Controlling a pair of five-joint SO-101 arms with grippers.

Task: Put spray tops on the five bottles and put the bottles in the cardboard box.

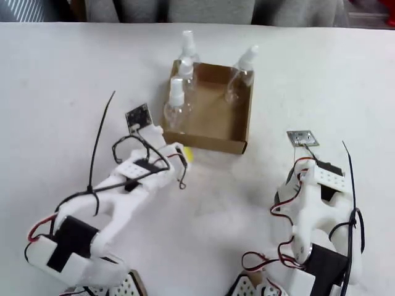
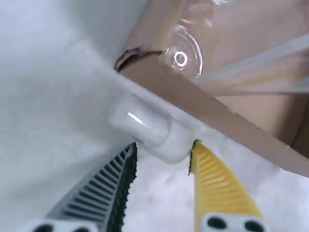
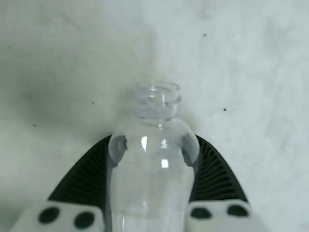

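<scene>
**A:** Where is the bottle that has no top?

**B:** The clear plastic bottle (image 3: 152, 159) is pinched between the black fingers (image 3: 212, 179) of the right hand (image 3: 153, 145). Its long axis runs along the hand, and the open neck points away from the wrist, over the white desk (image 3: 251, 58). The bottle's lower part is cut off, and I cannot tell whether it rests on the desk. Seen from above, the right arm (image 1: 315, 203) is well apart from the brown cardboard box (image 1: 217, 143), off the corner nearest that arm.

**A:** And the other hand?

**B:** The left hand (image 1: 184, 159) is just beside the box's other near corner. Its grey and yellow fingers (image 2: 217, 183) pinch a small white spray top (image 2: 145, 126). The top lies on the desk at the foot of the box wall, its long axis pointing away from the hand. The shape of its far end is hard to make out.

**A:** What is in the box?

**B:** Four clear bottles with white spray tops (image 1: 176, 108) stand upright, tops up. Three are along the wall on the left arm's side and one is at the far opposite corner. I cannot tell whether the farthest of the three is inside the box or just behind it.
</scene>
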